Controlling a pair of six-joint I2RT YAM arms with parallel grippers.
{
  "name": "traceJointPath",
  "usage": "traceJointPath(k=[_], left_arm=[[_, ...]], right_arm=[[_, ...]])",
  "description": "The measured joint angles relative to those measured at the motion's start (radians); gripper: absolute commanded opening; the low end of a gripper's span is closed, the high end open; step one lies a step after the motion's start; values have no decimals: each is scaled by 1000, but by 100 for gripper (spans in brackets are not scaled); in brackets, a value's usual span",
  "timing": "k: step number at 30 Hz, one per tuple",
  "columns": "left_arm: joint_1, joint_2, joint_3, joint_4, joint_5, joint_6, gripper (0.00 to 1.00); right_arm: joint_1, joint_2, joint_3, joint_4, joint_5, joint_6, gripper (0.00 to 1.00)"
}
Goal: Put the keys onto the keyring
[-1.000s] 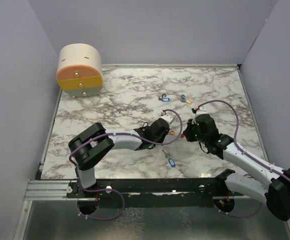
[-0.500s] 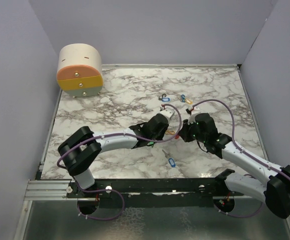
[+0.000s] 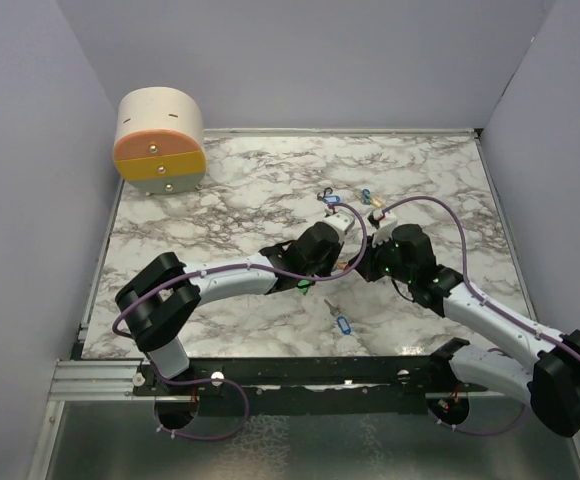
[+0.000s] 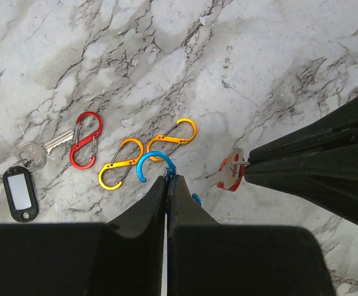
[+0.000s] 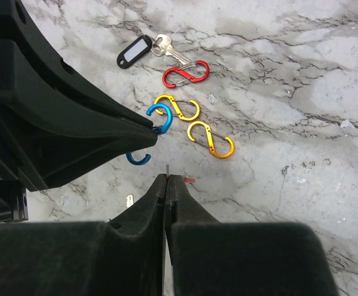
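My left gripper [image 4: 167, 180] is shut on a blue S-shaped clip [image 4: 149, 161] and holds it above the table; the clip also shows in the right wrist view [image 5: 160, 118]. My right gripper [image 5: 166, 179] is shut on a small key with a red tag [image 4: 229, 174]; only a metal tip and a red sliver [image 5: 188, 180] show past its own fingers. The two grippers meet tip to tip at the table's middle, left [image 3: 347, 262] and right [image 3: 367, 268]. A blue-tagged key [image 3: 343, 324] lies near the front. A black-tagged key [image 4: 20, 191] lies at the left.
A red clip [image 4: 85, 139] and two yellow clips [image 4: 120, 163], [image 4: 174, 137] lie on the marble under the grippers. More small tagged keys [image 3: 370, 198] lie farther back. A round drawer box [image 3: 160, 140] stands at the back left corner.
My left gripper has shifted slightly toward the back of the table and my right one to the left, and they have drawn closer together. The left arm's elbow has swung left. Each gripper stays shut on its item.
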State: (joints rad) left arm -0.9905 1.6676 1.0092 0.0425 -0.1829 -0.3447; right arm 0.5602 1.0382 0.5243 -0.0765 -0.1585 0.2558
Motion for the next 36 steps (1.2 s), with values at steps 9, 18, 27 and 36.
traceJointPath(k=[9,18,27,36], left_arm=[[0,-19,0,1,19,0,0],[0,-27,12,3,41,0,0],[0,-27,15,11,45,0,0],[0,-27,16,17,59,0,0]], right_arm=[[2,31,0,34,-23,-12,1],[3,37,0,53,-24,-18,1],[4,47,0,55,-25,-18,1],[7,47,0,55,-31,-18,1]])
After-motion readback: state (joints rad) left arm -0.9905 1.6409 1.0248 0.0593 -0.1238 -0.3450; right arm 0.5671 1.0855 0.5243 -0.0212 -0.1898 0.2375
